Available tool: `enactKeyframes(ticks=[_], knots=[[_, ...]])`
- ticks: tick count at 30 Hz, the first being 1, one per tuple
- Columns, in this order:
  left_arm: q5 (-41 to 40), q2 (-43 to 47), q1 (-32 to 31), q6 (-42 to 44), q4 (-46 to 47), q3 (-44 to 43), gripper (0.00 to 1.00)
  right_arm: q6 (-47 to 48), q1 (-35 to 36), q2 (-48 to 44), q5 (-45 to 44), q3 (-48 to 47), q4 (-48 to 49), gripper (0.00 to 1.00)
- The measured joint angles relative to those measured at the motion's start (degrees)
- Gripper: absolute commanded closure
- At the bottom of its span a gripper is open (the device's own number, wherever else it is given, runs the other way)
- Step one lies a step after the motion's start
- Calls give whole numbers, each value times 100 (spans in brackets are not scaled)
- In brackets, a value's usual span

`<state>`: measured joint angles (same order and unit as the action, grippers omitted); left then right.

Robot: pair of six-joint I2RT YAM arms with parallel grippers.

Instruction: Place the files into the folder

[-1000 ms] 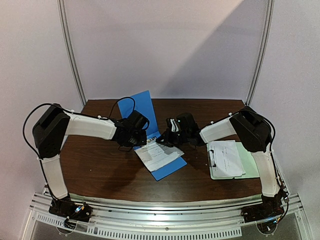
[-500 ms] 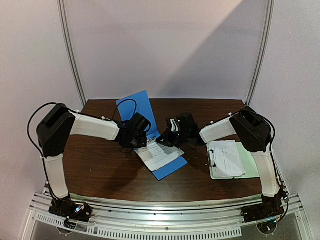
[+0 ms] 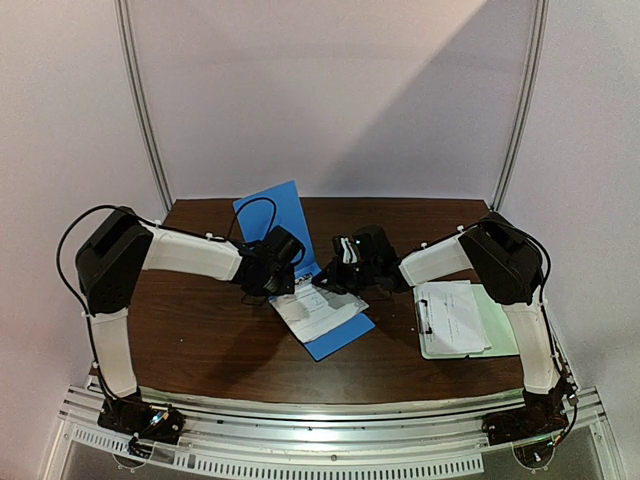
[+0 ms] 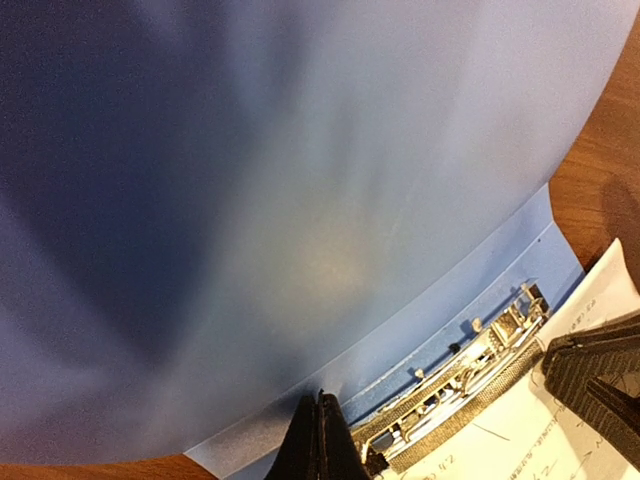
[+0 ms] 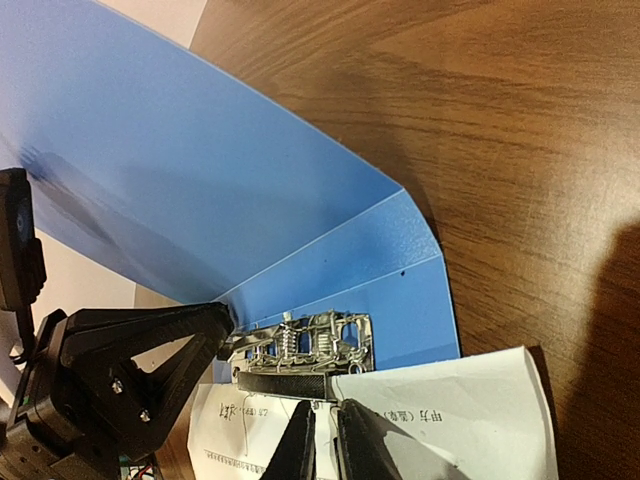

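Note:
The blue folder [image 3: 338, 335] lies open at mid-table, its cover [image 3: 270, 212] standing up at the back. One white file [image 3: 318, 308] lies on its inner face, top edge at the metal clip [image 5: 305, 345]. My left gripper [image 3: 285, 282] is shut, its tips [image 4: 322, 400] at the foot of the raised cover [image 4: 250, 200] beside the clip [image 4: 470, 375], with nothing visibly between them. My right gripper [image 3: 330, 278] is pinched on the file's [image 5: 450, 400] top edge just below the clip's black bar, its tips [image 5: 326, 408] a narrow slit apart. A second sheet [image 3: 452, 315] lies off to the right.
A pale green clipboard [image 3: 503, 322] sits at the table's right edge under that second sheet. Both arms reach inward and nearly meet over the folder. The left gripper's black fingers [image 5: 140, 355] show close beside the clip in the right wrist view.
The left arm has edged a little to the right, toward the folder's spine. The right arm, the file and the folder have stayed where they were.

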<state>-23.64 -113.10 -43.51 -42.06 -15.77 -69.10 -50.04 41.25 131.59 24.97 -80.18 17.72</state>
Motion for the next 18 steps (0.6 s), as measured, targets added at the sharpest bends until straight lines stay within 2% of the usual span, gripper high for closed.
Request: enactKeyframes(ticks=[14, 18], knots=[[-153, 24, -72, 0, -308, -170, 100, 0, 0, 0, 0, 0, 4, 91], [-249, 26, -72, 0, -474, -170, 96, 0, 0, 0, 0, 0, 4, 91]])
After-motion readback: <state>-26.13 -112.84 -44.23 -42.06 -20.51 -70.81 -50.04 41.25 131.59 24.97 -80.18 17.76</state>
